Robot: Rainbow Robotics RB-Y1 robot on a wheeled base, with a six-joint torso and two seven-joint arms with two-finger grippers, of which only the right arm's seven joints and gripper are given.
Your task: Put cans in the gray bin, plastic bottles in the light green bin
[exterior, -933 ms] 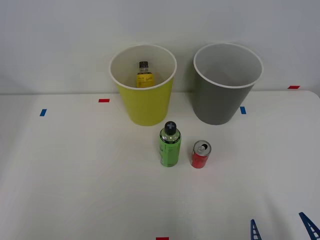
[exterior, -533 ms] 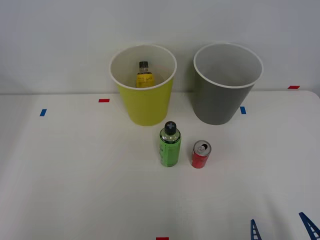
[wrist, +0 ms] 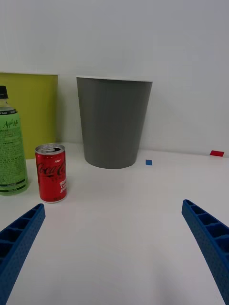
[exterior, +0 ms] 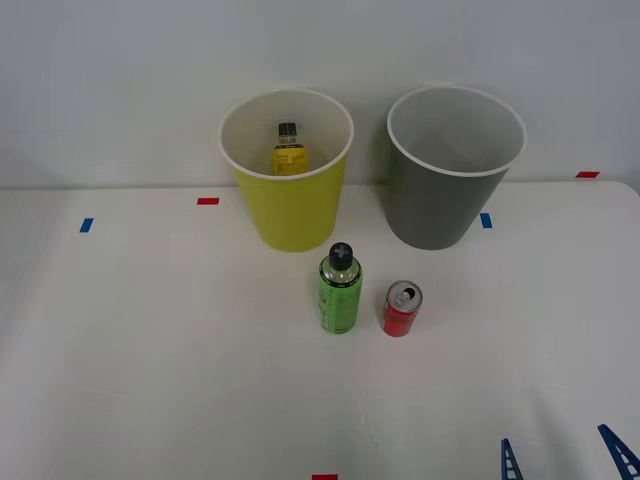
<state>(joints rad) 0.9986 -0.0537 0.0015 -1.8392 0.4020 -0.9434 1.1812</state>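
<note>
no change: red can (exterior: 402, 309) untouched

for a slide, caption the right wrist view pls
Open right gripper faces the red can, green bottle and gray bin.

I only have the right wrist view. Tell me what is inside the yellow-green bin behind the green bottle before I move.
Observer: In the front view, the light green bin already holds a yellow-labelled bottle, cap up.
Operator: Now the gray one. Report its inside.
Observer: Looking down into the gray bin, I see its pale wall and no can or bottle.
Operator: Give me my gripper's place against the can.
Observer: The right gripper, open, sits at the near right edge of the front view. The red can stands farther in and to its left.
</note>
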